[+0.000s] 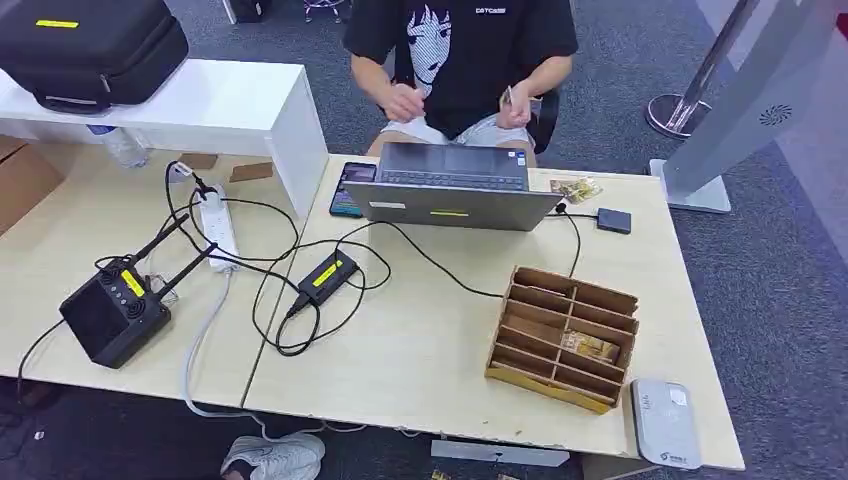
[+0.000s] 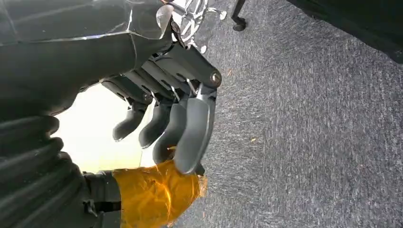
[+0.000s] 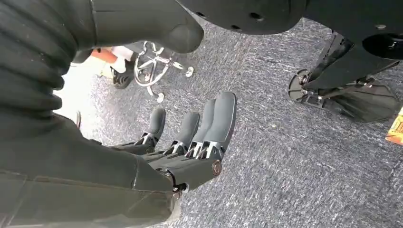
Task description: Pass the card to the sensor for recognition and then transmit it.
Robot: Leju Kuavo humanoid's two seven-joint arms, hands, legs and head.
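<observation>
Inside the wooden organizer (image 1: 562,335) on the tabletop (image 1: 420,350) lies what looks like the card (image 1: 588,347) — thin, stiff, light, slippery; best pinched by an exposed edge. Both hands, left hand (image 2: 166,118) and right hand (image 3: 190,137), hang released — holding nothing.

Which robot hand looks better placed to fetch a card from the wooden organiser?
Probably the right robot hand: the brown wooden slotted organiser and white card sensor sit at the table's right. Both it and the left robot hand hang empty over carpet.
</observation>
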